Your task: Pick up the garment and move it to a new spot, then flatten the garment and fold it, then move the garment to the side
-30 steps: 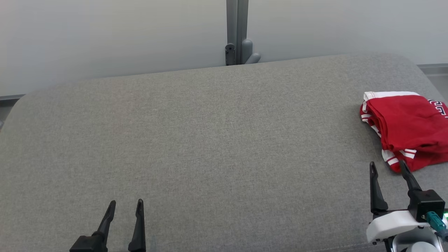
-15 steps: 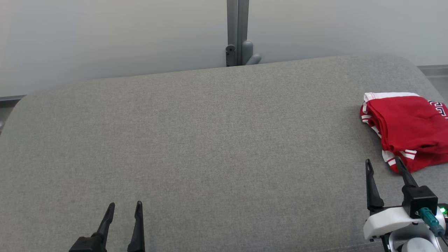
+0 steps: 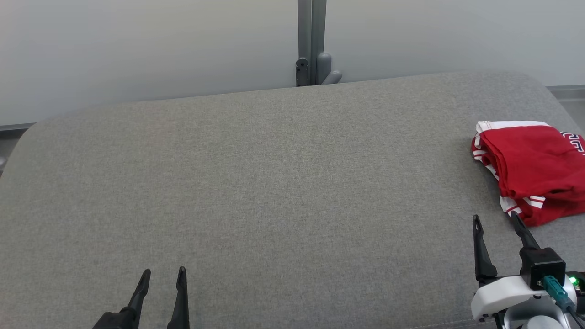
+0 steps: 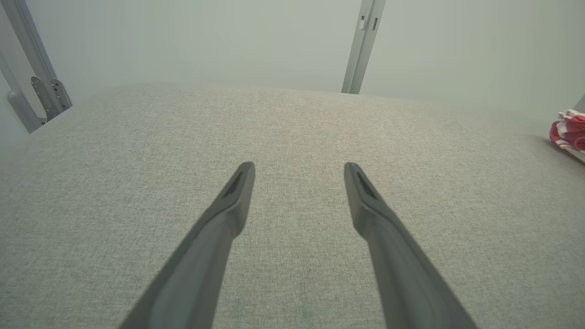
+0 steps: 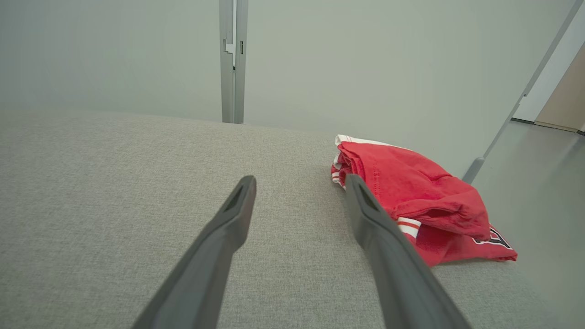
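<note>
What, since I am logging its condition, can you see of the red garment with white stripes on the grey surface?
The red garment with white-striped trim looks like soft knit cloth, with a white band along its far edge and dark lettering partly showing at its right. It lies crumpled in loose folded layers, not flat, on the grey fabric-covered surface near its right edge. The open right gripper points at its near corner; contact cannot be told.
</note>
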`<state>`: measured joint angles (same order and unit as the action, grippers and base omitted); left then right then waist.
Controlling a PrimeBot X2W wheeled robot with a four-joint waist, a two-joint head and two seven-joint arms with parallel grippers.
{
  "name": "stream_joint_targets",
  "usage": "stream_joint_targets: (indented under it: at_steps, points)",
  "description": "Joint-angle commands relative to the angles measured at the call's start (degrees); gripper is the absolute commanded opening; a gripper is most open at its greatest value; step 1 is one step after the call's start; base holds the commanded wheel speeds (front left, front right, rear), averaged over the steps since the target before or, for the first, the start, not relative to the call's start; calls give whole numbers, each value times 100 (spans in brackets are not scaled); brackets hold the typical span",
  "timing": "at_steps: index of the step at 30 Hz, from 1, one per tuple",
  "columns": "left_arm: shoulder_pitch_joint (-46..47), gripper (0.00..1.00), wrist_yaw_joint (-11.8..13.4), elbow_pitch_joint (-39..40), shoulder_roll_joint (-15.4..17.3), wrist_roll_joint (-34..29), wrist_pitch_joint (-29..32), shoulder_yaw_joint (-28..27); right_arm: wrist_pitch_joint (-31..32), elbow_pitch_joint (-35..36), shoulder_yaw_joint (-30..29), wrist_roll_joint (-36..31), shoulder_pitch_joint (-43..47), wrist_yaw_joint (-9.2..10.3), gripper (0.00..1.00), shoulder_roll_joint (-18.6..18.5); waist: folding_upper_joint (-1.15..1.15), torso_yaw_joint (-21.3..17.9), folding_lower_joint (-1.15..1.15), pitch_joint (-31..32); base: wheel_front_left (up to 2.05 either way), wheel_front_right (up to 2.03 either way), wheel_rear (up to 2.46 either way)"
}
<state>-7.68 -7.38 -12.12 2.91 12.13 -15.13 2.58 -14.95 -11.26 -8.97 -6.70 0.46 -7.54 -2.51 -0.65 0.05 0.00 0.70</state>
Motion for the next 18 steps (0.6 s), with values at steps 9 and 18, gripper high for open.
stream_joint_targets:
  at_steps: [9,18]
  points:
    - [-22,0,0,-200,-15,7,1,20,34,-226,14,8,79,0,0,57,0,-3,0,-3,0,0,0]
    - [118,0,7,-193,30,983,196,-20,341,-308,-25,1130,-42,1,0,53,5,-4,0,-8,0,0,0]
